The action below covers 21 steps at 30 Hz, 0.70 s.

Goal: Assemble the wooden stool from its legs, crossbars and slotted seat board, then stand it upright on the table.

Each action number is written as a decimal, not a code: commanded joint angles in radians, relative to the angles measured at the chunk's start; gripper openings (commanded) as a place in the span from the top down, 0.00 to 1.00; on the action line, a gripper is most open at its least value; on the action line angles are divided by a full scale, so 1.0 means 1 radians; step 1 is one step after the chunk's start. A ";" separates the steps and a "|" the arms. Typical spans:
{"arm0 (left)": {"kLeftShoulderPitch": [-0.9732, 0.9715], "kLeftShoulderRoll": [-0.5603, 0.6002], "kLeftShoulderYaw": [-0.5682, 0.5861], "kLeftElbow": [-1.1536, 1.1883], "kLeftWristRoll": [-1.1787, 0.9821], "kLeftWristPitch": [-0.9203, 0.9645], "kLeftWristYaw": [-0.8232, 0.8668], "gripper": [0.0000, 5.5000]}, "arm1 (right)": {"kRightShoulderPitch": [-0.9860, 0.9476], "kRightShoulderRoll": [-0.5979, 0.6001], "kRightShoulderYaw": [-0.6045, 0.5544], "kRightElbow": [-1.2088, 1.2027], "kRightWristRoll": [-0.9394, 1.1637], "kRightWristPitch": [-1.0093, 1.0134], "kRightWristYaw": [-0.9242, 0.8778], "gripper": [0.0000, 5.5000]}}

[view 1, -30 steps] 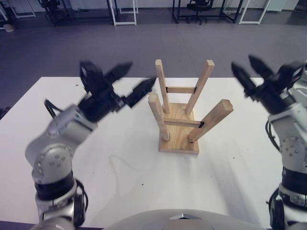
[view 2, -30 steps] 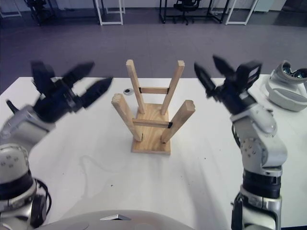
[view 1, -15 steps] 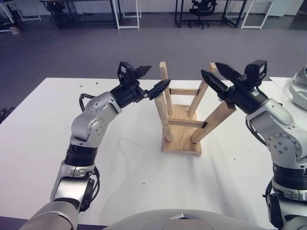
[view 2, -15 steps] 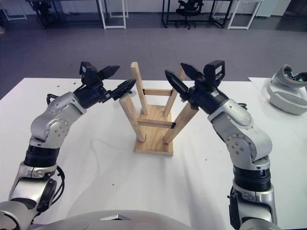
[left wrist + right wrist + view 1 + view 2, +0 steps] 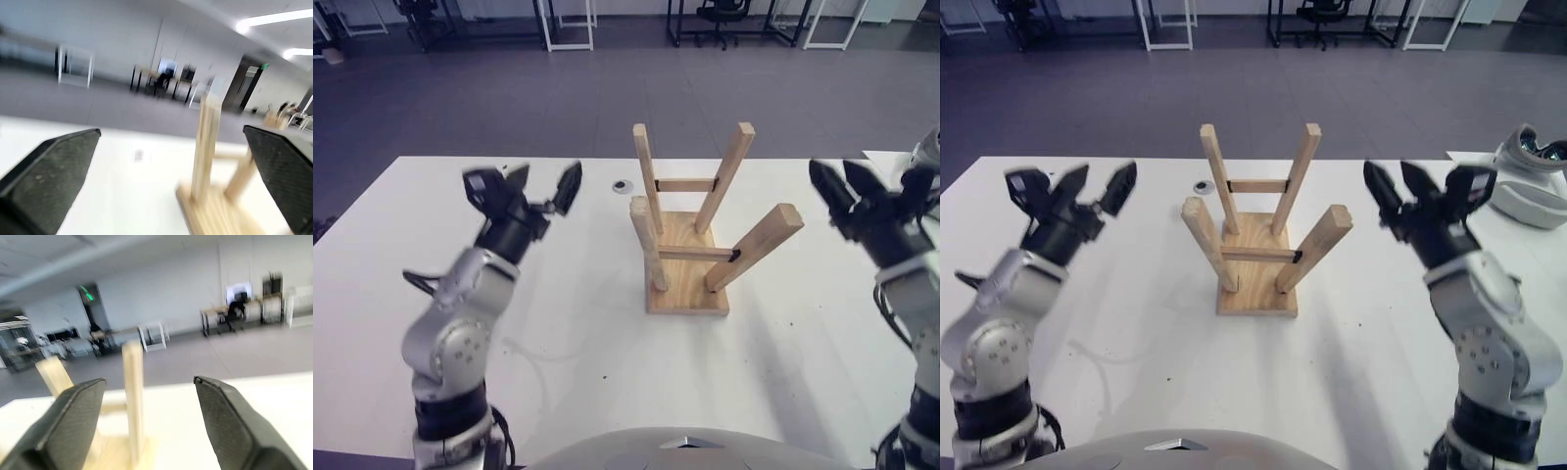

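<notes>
Stool rests seat-down, legs up, on the surface; left pincer and right pincer, both spread, flank it without touching. Each should grip a leg squarely before flipping.

You have a white headset at the table's right edge, a small round disc (dark centre) near its far edge, an office chair beyond.

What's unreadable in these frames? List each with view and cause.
Seat board down-facing side: eye views, pressed to the table.
Small dark object behind the stool: eye views, too small to identify.
White device at far right: right eye view, cut by the frame edge.
Stool joints: left wrist view, motion blur.
</notes>
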 commanded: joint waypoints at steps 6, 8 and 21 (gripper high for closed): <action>-0.113 -0.037 -0.144 0.020 0.089 0.033 0.023 0.02 | 0.062 0.053 0.209 -0.142 -0.150 -0.032 -0.018 0.39; -0.125 -0.059 -0.163 0.018 0.068 0.051 0.026 0.02 | 0.051 0.028 0.268 -0.156 -0.197 -0.033 0.013 0.39; -0.155 -0.051 -0.245 0.047 0.120 0.104 -0.013 0.02 | -0.049 -0.114 0.350 -0.145 -0.273 -0.048 0.194 0.39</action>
